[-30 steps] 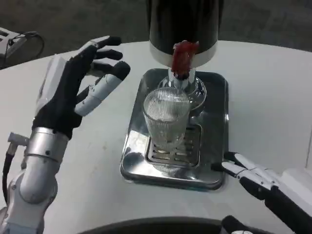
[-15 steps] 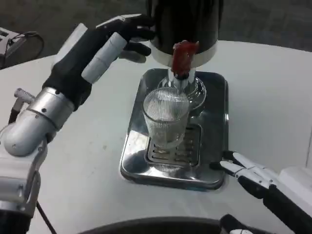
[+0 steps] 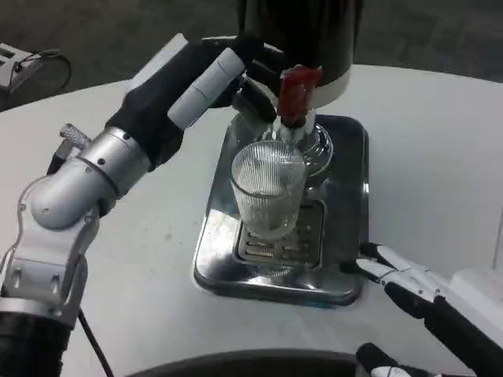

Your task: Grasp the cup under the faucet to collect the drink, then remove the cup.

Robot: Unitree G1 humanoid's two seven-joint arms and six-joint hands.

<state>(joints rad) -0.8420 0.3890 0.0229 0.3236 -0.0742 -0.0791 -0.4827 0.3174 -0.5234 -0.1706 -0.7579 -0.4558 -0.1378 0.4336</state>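
A clear ribbed cup stands upright on the grate of a shiny metal drip tray, directly under the faucet with its red tap lever. Above rises the black drink dispenser. My left hand reaches in from the left at the height of the dispenser's base, its fingers stretched toward the red lever, above and left of the cup; it holds nothing. My right hand rests low by the tray's front right corner, fingers spread, holding nothing.
The white round table spreads to the right and left of the tray. A cable and a device lie at the far left edge. A dark rim shows at the bottom.
My left hand has swung up and rightward from the table's left side to the dispenser, its fingers now near the red lever. The cup and my right hand have stayed put.
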